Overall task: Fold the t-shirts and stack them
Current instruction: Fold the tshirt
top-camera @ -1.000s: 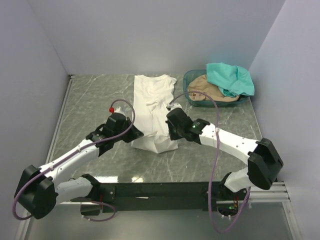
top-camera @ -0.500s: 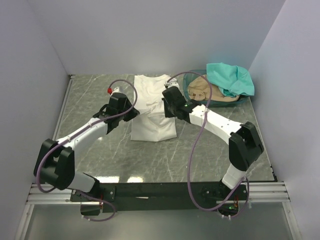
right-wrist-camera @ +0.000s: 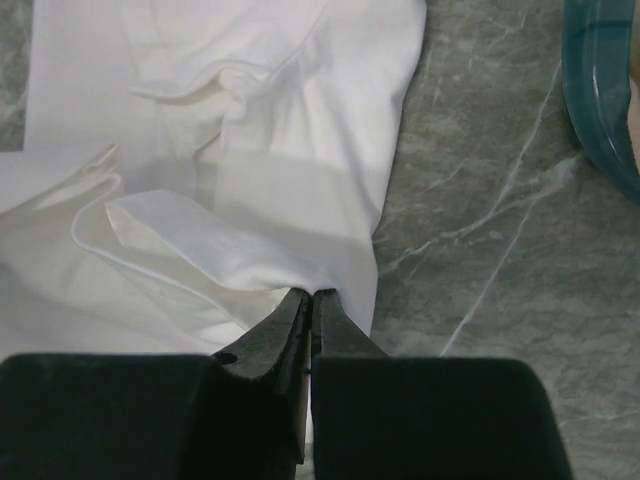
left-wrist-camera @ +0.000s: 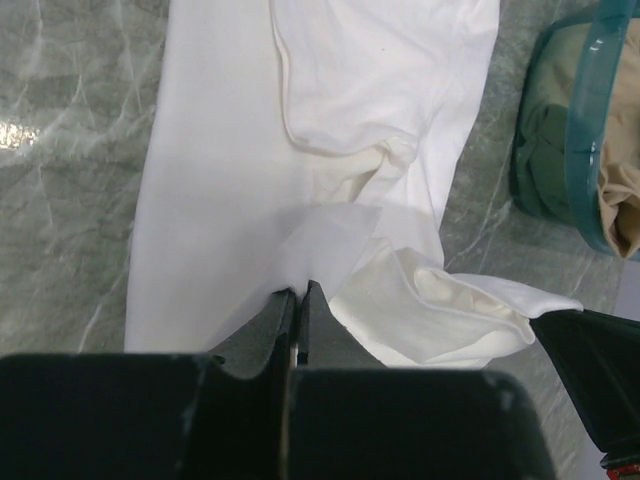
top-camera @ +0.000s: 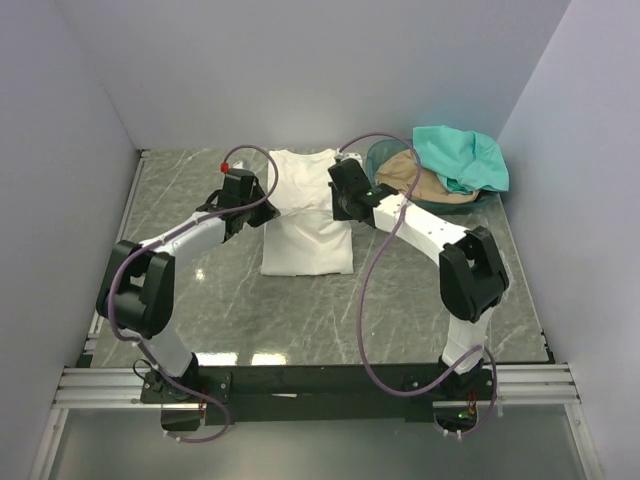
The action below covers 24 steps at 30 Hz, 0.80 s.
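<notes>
Left gripper (left-wrist-camera: 299,300) and right gripper (right-wrist-camera: 311,302), each clamped on the white shirt (top-camera: 306,245), hold its hem doubled over at mid-table. Stage: shirt 1 of 3 part-folded; teal shirt (top-camera: 462,158) and tan shirt (top-camera: 412,180) lie unfolded in the basket (top-camera: 440,206).

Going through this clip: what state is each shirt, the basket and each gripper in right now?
white t-shirt: on the table, partly folded, pinched by both grippers.
teal t-shirt: unfolded, bunched on top of the basket.
tan t-shirt: unfolded, crumpled in the basket.
basket: upright, holding two shirts.
left gripper: shut on the white t-shirt.
right gripper: shut on the white t-shirt.
</notes>
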Motion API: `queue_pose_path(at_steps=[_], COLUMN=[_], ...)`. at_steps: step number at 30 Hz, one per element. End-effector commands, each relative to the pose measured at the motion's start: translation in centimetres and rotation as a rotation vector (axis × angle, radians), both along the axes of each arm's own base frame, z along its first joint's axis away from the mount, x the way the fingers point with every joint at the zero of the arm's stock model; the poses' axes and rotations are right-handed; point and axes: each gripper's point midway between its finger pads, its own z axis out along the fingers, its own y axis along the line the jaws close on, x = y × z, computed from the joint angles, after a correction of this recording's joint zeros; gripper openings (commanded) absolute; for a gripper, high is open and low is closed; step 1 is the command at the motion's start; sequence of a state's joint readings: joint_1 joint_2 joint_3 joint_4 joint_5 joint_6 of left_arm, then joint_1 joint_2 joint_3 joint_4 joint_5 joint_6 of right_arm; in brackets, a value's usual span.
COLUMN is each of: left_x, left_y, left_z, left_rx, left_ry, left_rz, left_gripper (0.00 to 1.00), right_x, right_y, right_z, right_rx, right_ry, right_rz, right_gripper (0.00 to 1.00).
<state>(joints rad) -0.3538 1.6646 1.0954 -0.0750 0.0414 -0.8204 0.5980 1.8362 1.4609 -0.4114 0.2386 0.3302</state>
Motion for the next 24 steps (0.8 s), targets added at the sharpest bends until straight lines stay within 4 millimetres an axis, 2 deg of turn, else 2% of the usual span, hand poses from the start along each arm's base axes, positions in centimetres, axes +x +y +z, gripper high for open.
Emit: queue_pose_path(at_steps=[1,7,11,12,13,14,15,16,17,18,19,20,21,22,24], left_x=[2.1,3.2,3.8,4.2,4.4,4.4,4.7,4.8,4.8,5.0,5.1,5.1,4.9,4.7,3.8], left_y=[-0.5,0.2,0.4,0.4,0.4,0.4,0.4,0.5,0.6,0.7,0.9,0.9,0.8,0.7,0.2], left_z=[1.7,0.0,-1.3,-1.1,-1.7,-1.9,-1.7,-2.1,-2.1,-1.8,-1.1,-0.7,-0.3,0.9,1.5], left_rx=[-0.008,-0.001,0.014,0.014,0.016,0.018,0.016,0.022,0.025,0.03,0.032,0.031,0.024,0.013,-0.012], left_ry=[-0.063,-0.025,0.004,0.001,0.014,0.022,0.02,0.03,0.039,0.033,0.022,0.016,0.008,-0.019,-0.024], left_rz=[-0.026,-0.002,0.012,0.016,0.017,0.016,0.02,0.02,0.024,0.025,0.034,0.035,0.022,0.014,-0.015], left_gripper=[0.01,0.01,0.09,0.1,0.13,0.22,0.27,0.33,0.48,0.57,0.66,0.88,0.93,0.99,1.0], right_x=[2.2,4.2,5.1,5.5,5.7,6.0,6.3,6.7,6.8,7.0,7.3,7.2,7.1,6.8,5.7], right_y=[0.3,-0.1,-0.3,-0.3,-0.5,-0.6,-0.6,-1.0,-1.0,-1.4,-1.7,-1.8,-2.0,-2.1,-2.3], right_z=[0.9,-0.9,-2.3,-2.3,-2.6,-3.3,-3.1,-3.2,-3.6,-3.1,-2.7,-2.0,-1.6,-1.2,-0.2], right_rx=[0.017,0.019,0.029,0.033,0.033,0.027,0.03,0.027,0.017,0.009,0.008,0.007,0.01,0.017,0.05], right_ry=[-0.04,-0.014,0.007,0.004,0.009,0.022,0.02,0.025,0.033,0.028,0.022,0.014,0.009,0.006,-0.007], right_rz=[-0.001,-0.025,-0.032,-0.037,-0.045,-0.049,-0.052,-0.061,-0.066,-0.082,-0.097,-0.101,-0.109,-0.112,-0.105], right_gripper=[0.0,0.0,0.0,0.0,0.01,0.02,0.03,0.13,0.24,0.49,0.57,0.65,0.72,0.8,0.84])
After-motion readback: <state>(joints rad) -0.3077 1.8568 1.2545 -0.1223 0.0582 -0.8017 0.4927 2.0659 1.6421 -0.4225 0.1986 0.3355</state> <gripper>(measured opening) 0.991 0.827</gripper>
